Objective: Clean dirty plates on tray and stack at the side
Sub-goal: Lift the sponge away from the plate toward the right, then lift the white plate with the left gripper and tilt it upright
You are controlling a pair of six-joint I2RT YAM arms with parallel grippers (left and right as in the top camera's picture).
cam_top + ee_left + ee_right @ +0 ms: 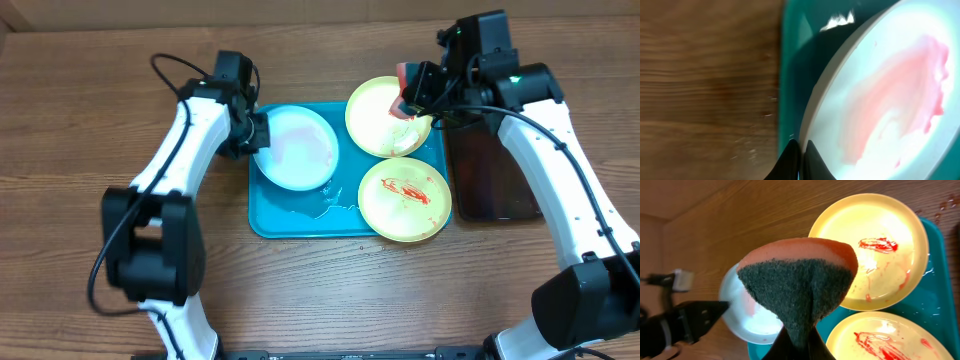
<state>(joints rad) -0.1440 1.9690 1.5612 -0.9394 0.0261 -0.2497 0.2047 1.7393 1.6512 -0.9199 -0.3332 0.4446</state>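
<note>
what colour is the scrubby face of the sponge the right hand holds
Dark grey-green scouring pad on the orange-pink foam sponge; right wrist view shows it best.

The turquoise tray (300, 222) lies flat, rectangular with rounded corners, with wet patches on its bare floor; a pale blue-white plate (296, 148) fills the tray's left half, faint pink smears across it, its edge just inside the tray's left rim; one yellow-green plate (375, 120) sits at the tray's far right corner, overhanging the rim, thinly streaked red; a second yellow-green plate (404, 200) sits at the tray's near right corner, a bold red smear at its centre.
</note>
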